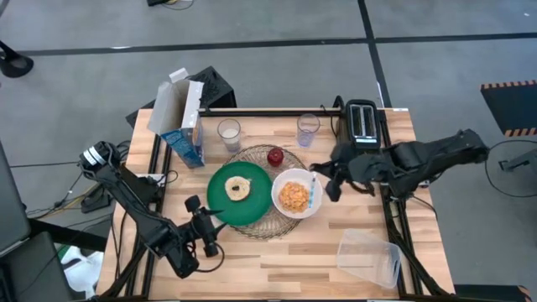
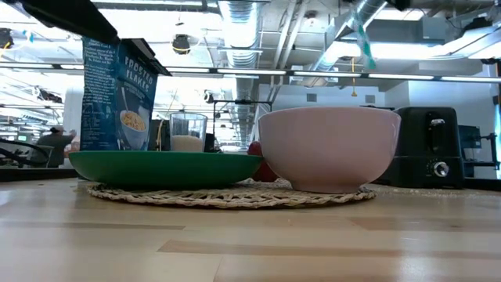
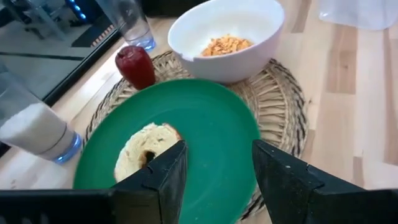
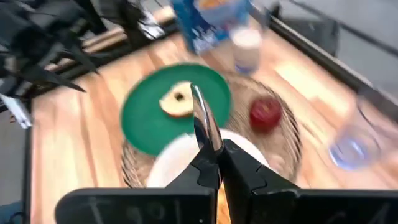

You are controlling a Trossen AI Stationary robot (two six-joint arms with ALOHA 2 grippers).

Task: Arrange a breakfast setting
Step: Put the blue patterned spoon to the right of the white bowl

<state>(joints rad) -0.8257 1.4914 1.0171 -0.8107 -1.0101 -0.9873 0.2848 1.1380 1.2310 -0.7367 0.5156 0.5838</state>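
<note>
A round woven mat (image 1: 263, 191) at the centre of the wooden tabletop (image 1: 294, 260) carries most of the breakfast setting. On it a green plate (image 1: 238, 194) holds a pale bagel (image 1: 237, 188), a white bowl (image 1: 296, 194) of orange cereal (image 1: 294, 195) sits touching the plate's right edge, and a small red apple (image 1: 275, 156) rests at the mat's far rim between them.

The right tool (image 4: 214, 163), above the bowl's right side, is clenched on a blue-handled spoon (image 1: 312, 190) whose metal end juts out past its fingertips in the right wrist view. The left tool (image 3: 214, 177) hovers at the plate's near-left edge with its fingers (image 3: 281, 175) parted and nothing between them.

Behind the mat stand two clear glasses: one with milk (image 1: 228, 132) to the left, an empty one (image 1: 307, 129) to the right. A blue cereal box (image 1: 186, 126), flaps open, stands just left of the milk glass. A black toaster (image 1: 363, 122) sits at the far right corner, close behind the right arm. A clear plastic tub (image 1: 369, 258) lies on its side near the front right, well apart from the mat. From table height, the bowl and plate block the empty glass and part of the apple behind them.
</note>
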